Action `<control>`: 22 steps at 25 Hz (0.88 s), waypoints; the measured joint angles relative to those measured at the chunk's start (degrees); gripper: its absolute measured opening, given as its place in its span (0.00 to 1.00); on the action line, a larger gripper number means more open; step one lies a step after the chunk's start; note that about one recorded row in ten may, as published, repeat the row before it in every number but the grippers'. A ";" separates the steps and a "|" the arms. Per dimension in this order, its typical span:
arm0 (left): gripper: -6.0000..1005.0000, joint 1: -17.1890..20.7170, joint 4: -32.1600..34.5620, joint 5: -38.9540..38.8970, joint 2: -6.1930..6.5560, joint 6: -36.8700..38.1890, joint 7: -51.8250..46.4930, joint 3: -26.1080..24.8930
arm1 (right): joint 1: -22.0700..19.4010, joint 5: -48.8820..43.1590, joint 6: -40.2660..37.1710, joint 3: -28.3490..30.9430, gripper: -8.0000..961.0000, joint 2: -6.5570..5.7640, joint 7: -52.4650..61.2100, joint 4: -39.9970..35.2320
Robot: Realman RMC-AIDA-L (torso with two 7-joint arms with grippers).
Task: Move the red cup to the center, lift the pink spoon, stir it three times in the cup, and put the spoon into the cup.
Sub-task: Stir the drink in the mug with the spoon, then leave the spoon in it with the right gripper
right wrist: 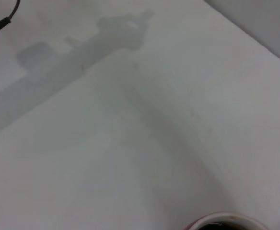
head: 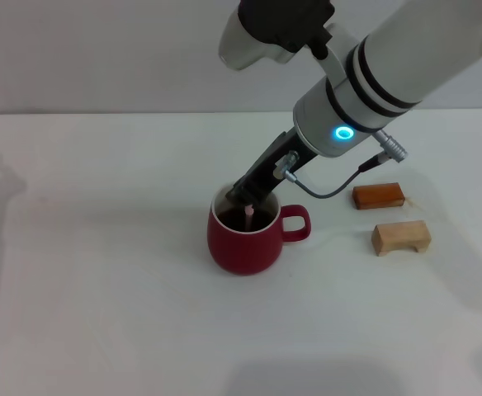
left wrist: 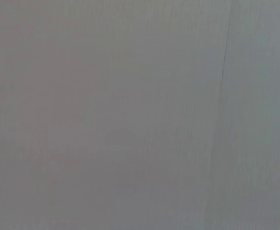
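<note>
White table (head: 101, 289) – right hand (head: 248, 196) grasping pink spoon (head: 248, 216) inside red cup (head: 245, 243), two wooden blocks (head: 379, 195) beside.

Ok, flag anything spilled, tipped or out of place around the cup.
Nothing stands out. The cup stands upright on the table, no spill around it. The right gripper reaches into it with the spoon. Two wooden blocks lie apart, to the cup's right.

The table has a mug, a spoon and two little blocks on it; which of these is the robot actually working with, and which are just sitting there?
In use:
- red cup, mid-table
- pink spoon, standing in the cup
- right gripper, reaching into the cup's mouth

Just lying about:
- darker wooden block, right of the cup
- paler wooden block, nearer the robot

The left arm is out of sight.
</note>
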 joint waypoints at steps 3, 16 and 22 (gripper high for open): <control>0.00 0.11 0.00 0.00 0.00 0.00 0.00 0.00 | 0.00 0.78 0.37 -0.25 0.16 0.00 -0.50 -0.02; 0.00 -0.09 0.08 0.00 0.00 0.00 0.00 0.00 | 0.38 1.14 0.64 -0.86 0.23 0.00 -1.61 0.49; 0.00 -0.18 -0.06 0.00 0.00 -0.05 0.00 0.00 | 0.65 0.73 0.46 -0.52 0.30 -0.14 -1.86 0.58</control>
